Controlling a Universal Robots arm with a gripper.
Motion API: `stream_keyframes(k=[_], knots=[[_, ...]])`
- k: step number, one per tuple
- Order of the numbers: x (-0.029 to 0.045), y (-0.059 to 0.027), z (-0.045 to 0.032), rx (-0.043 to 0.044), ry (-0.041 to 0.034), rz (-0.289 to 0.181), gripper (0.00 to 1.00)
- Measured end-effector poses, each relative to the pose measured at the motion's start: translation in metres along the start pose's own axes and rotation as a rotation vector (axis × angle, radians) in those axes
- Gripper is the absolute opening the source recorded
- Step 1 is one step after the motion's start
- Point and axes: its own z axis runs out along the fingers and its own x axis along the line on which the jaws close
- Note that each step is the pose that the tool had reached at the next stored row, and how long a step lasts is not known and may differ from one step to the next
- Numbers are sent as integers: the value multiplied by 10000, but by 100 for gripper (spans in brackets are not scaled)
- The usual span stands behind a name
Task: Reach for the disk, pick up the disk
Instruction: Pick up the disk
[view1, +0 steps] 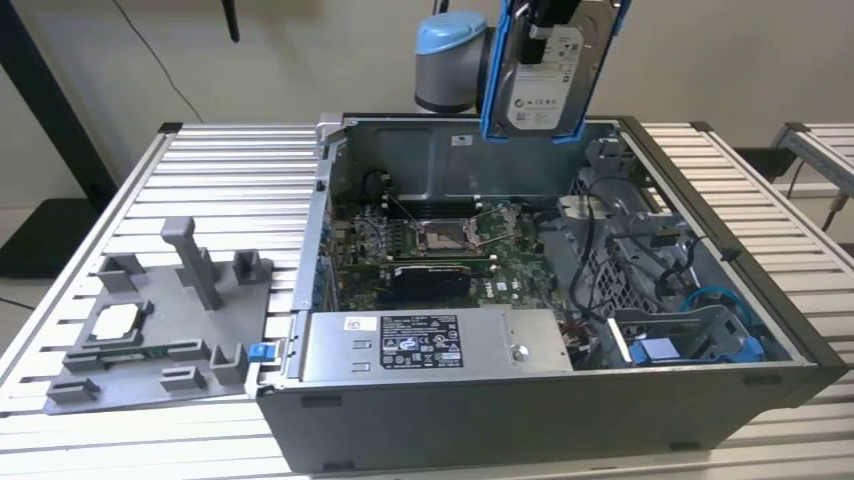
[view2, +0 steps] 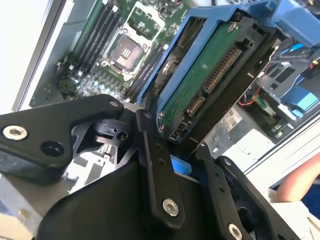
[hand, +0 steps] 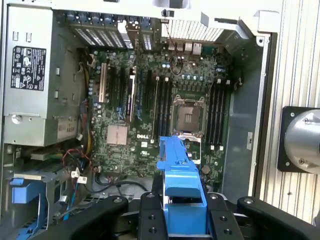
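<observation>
1. Hanging above the computer case (view1: 534, 430) in the exterior view, the disk (view1: 545, 95) is upright and clear of the case, over the wall farthest from the camera.
   - Its label side faces the camera, with the blue frame down both long edges.
   - The gripper (view1: 541, 30) is clamped on its top end.
   - The blue-capped arm joint (view1: 450, 60) sits just to the exterior view's left of the disk.
   - A grey fixture (view1: 160, 340) lies on the slatted tabletop (view1: 227, 170) to the exterior view's left of the case, with a small silver chip (view1: 114, 322) on it.
   - The power supply (view1: 427, 345) lies inside the case at its near wall.
2. Second wrist view: the gripper (view2: 174, 132) is closed on the disk (view2: 200, 85), with black fingers (view2: 155, 165) pressed against the blue frame.
   - The green circuit-board side and the connector end are visible.
   - Beyond the disk, inside the case, is the motherboard (view2: 95, 65) with an empty CPU socket (view2: 125, 52).
   - A person's arm (view2: 300, 187) is outside the case.
3. First wrist view: the disk (hand: 180, 185) is seen edge-on as a blue frame strip, pinched between the fingers (hand: 150, 215) of the gripper (hand: 182, 212).
   - It hangs over the motherboard (hand: 125, 135), near the CPU socket (hand: 190, 117).
   - The power supply (hand: 30, 75) and a blue bracket (hand: 22, 192) sit along one side of the case.
   - The arm base (hand: 305, 145) stands on the tabletop (hand: 295, 60) just beside the case.
</observation>
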Motion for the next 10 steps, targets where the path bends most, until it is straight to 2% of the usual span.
stream_keyframes(k=[6,10], knots=[[12,-229,-5,0,-1,0,0],[27,-413,-11,-53,-3,1,0]])
